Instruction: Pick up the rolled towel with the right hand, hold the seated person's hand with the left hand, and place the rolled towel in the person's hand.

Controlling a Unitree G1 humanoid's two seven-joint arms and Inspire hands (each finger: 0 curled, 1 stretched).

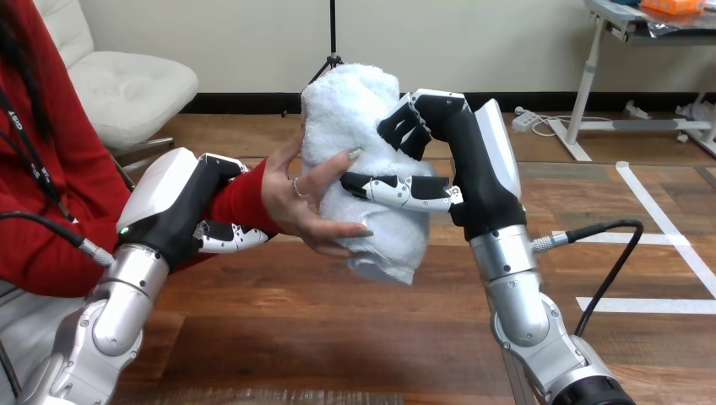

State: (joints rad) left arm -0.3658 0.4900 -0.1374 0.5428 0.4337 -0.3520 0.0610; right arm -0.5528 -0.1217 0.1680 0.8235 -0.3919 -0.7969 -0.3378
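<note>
Gripping the rolled towel (355, 110), right hand (473, 169) holds it in the person's hand (295, 202); left hand (181, 207) clasps wrist (245, 198)

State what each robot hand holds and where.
The right hand grips the rolled towel around its middle; the left hand clasps the person's wrist.

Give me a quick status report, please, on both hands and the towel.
Left hand curled round the person's wrist. Right hand gripping rolled towel, set against the person's hand. Nothing in the way.
</note>
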